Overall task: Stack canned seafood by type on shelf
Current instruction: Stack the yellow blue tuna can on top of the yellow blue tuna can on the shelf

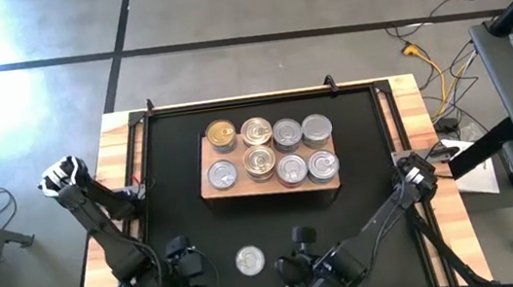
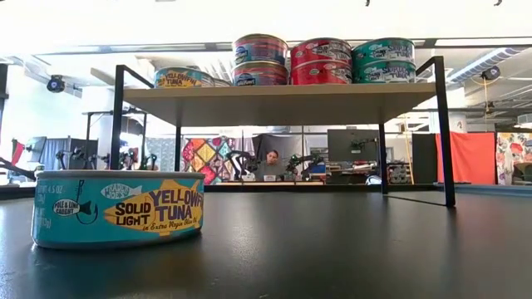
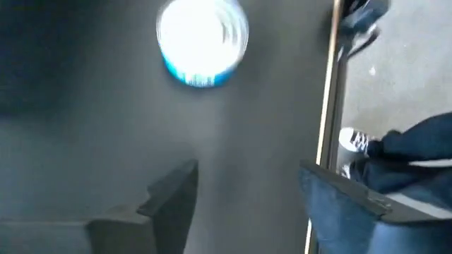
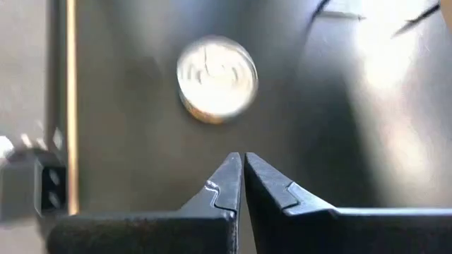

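Observation:
One canned seafood tin with a silver lid and a teal tuna label stands alone on the black mat near the table's front edge. My left gripper hovers just left of it, open, with the tin ahead of its fingers and nothing between them. My right gripper hovers just right of the tin, shut and empty. Several other tins stand in two rows on the light-wood shelf, a raised board on black legs.
The black mat covers the table inside a wooden rim. The shelf's black legs stand on the mat at mid-table. A person's shoe shows beyond the table edge, and another person sits far behind.

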